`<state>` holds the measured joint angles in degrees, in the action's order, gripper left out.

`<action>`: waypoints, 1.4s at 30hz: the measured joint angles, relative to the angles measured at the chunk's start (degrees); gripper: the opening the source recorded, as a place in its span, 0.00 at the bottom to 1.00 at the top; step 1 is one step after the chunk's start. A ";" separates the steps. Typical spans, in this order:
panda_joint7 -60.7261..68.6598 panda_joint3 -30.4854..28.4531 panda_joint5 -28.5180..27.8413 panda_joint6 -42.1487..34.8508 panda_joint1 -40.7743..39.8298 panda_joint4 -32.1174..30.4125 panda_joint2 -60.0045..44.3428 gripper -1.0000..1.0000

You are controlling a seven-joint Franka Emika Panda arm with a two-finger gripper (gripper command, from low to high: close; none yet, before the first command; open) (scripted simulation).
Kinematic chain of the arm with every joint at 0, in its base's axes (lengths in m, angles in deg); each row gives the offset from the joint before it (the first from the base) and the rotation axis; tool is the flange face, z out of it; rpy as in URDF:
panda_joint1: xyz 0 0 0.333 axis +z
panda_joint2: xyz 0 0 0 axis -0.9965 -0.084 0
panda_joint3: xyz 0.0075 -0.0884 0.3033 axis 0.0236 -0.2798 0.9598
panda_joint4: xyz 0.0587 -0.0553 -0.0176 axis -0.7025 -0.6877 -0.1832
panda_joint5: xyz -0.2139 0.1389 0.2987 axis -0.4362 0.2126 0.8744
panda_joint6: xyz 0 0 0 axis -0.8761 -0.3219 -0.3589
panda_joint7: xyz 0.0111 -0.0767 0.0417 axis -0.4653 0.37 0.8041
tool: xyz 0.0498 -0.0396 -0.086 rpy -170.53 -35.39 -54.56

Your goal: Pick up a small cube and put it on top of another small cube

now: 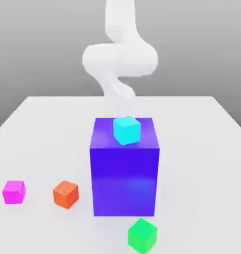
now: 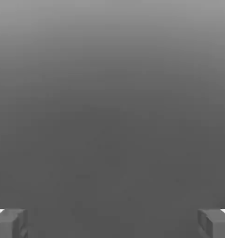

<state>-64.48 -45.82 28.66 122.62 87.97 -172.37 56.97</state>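
Observation:
The small magenta-pink cube [image 1: 14, 192] sits on the white table [image 1: 201, 149] at the exterior view's front left. My white arm [image 1: 120, 59] comes down at the back of the table, behind the big blue block [image 1: 124, 173]. In the hand view my gripper [image 2: 112, 224] is open, its two grey fingertips [image 2: 9, 224] standing far apart. Nothing lies between them, and plain grey is all that lies beyond. The arm is far from the pink cube.
An orange cube [image 1: 66, 194] rests just right of the pink one. A green cube [image 1: 142, 235] lies at the front, below the blue block. A cyan cube [image 1: 126, 130] sits on top of the blue block.

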 joint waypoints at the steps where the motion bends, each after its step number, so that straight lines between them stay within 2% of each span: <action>1: 2.42 -2.12 1.48 0.36 1.07 -0.38 -2.23 0.50; 12: 29.15 -20.82 19.17 3.96 8.53 -4.22 -25.40 0.50; 16: 38.82 -25.12 25.61 5.16 8.85 -5.58 -33.88 0.50; 21: 49.44 -26.92 31.51 7.47 5.02 -7.48 -43.46 0.50; 25: 55.80 -27.82 33.06 10.84 2.30 -9.39 -49.33 0.50; 28: 59.26 -29.32 32.24 14.31 0.38 -11.06 -52.45 0.50; 34: 62.04 -35.96 24.82 23.02 -0.95 -14.92 -55.29 0.50; 36: 64.65 -34.40 27.14 25.22 -2.72 -14.61 -57.67 0.50; 41: 73.20 -22.88 37.98 30.19 -12.32 -11.88 -65.48 0.50; 42: 74.26 -21.52 39.32 30.75 -13.44 -11.53 -66.40 0.00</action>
<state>9.78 -67.34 67.97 153.37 74.52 -183.90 -9.43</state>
